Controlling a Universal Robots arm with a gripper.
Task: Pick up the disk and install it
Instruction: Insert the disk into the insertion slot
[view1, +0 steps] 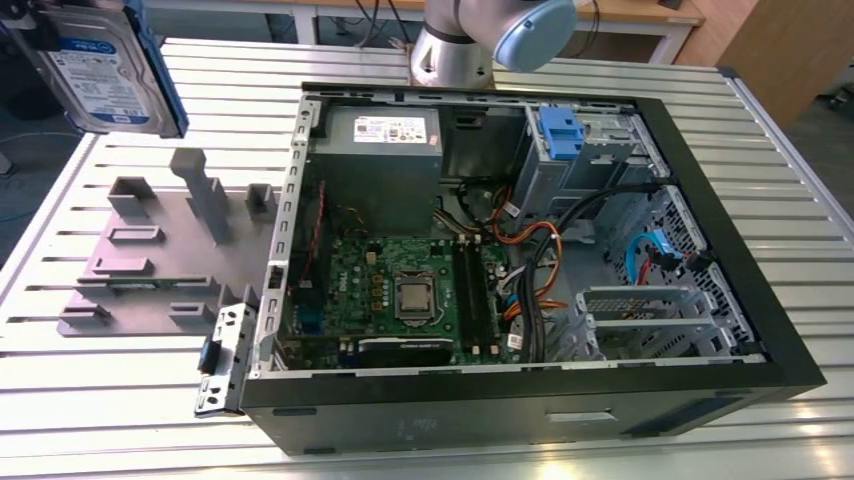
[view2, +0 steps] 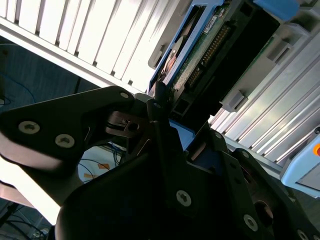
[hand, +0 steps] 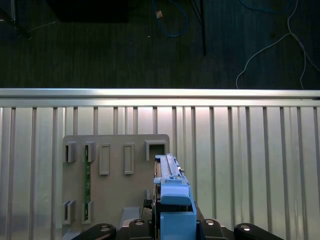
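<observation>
gripper (view2: 161, 107) clamped tight on disk (view1: 110, 68), seen in both wrist views. disk held edge-on in air at exterior view's left, over grey stand (view1: 160, 250) on slatted table (view1: 80, 420), well apart from open computer case (view1: 534, 400).

You see the disk (view1: 104, 62) hanging in the air at the exterior view's far left, nearly upright, its white-and-blue label turned to the camera, blue rails along its long edges.
</observation>
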